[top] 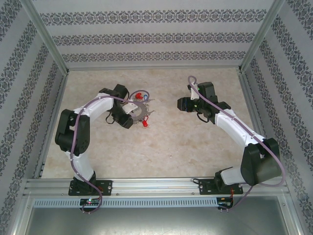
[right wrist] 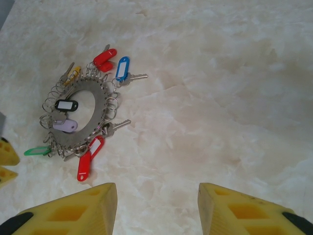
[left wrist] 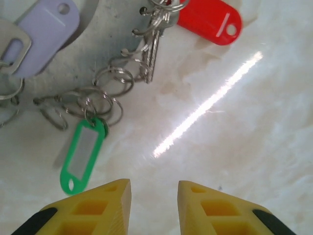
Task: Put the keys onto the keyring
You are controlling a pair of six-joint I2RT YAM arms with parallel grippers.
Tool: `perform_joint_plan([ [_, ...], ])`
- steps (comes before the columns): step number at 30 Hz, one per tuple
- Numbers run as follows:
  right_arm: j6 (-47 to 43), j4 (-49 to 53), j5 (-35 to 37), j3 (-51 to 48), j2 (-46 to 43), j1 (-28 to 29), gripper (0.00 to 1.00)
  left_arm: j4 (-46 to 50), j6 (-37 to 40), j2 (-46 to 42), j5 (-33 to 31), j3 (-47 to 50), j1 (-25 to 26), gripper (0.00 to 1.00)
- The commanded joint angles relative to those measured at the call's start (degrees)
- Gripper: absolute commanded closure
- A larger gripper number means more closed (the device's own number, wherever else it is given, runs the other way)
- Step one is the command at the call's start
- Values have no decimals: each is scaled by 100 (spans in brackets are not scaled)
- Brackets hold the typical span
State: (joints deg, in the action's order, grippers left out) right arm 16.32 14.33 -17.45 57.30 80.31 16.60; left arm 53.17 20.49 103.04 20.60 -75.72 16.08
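1. The keyring [right wrist: 100, 105] lies flat on the pale marbled surface [right wrist: 220, 98], left of centre in the overhead view. The keys [right wrist: 120, 124] fan out round its rim on a red tag [right wrist: 87, 164], a blue tag [right wrist: 122, 68], a green tag [right wrist: 36, 151] and a purple tag [right wrist: 65, 126].
2. The left claw [left wrist: 154, 196] sits low just beside the ring's edge, with its fingers parted and nothing between them. The green tag lies just ahead of its left finger.
3. The right claw [right wrist: 156, 200] is also open and empty. It is well apart from the ring and pointed toward it.
4. Main risk: the small split rings [left wrist: 113, 81] lie tangled and overlapping. A close here would likely catch the wrong loop or only a tag, not the key that is wanted.
5. Nothing pins the ring down. A push from the left claw could slide the whole bunch across the smooth surface, or swing the tags out of line.
6. A bright glare streak [left wrist: 210, 105] crosses the surface near the left claw and may hide thin metal.
7. I cannot tell whether every key is already hooked on. Mistaking an attached key for a loose one would drag the ring along with it.
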Motion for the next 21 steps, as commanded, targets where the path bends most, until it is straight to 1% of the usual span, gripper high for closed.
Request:
perform_joint_plan([
  [1,-68,1,-92,10,46,-33,52,-317,-490,-749,661,191,-356,69],
  [4,-67,-24,-55,10,25,-22,51,-872,-843,-1365,937,468,-719,68],
  [7,-143,-224,40,-117,-181,-12,50,-1536,-1252,-2040,947,669,-1029,68],
  [8,-195,-360,160,-206,-336,-7,49,-1780,-1355,-2309,871,733,-1098,68],
  [10,-321,-657,410,-389,-725,1,44,-2195,-1519,-2807,462,832,-1189,64],
  [11,-466,-838,540,-494,-958,7,40,-2397,-1543,-3058,166,872,-1211,61],
  [12,-639,-1025,719,-602,-1196,21,36,-2576,-1549,-3290,-154,920,-1221,54],
  [13,-750,-1153,922,-696,-1418,29,32,-2726,-1533,-3486,-402,965,-1221,49],
  [14,-873,-1279,1218,-798,-1674,36,28,-2917,-1487,-3688,-605,1053,-1221,30],
  [15,-975,-1368,1516,-897,-1913,31,26,-3110,-1382,-3911,-709,1165,-1221,0],
  [16,-1079,-1453,1741,-988,-2141,30,21,-3300,-1223,-4124,-719,1294,-1221,0],
  [18,-1413,-1781,2159,-1310,-2645,32,2,-3913,-970,-4691,-830,1837,-1221,0],
  [21,-1936,-2486,2652,-1961,-3444,28,2,-4871,-944,-5630,-1441,2875,-1221,0],
])
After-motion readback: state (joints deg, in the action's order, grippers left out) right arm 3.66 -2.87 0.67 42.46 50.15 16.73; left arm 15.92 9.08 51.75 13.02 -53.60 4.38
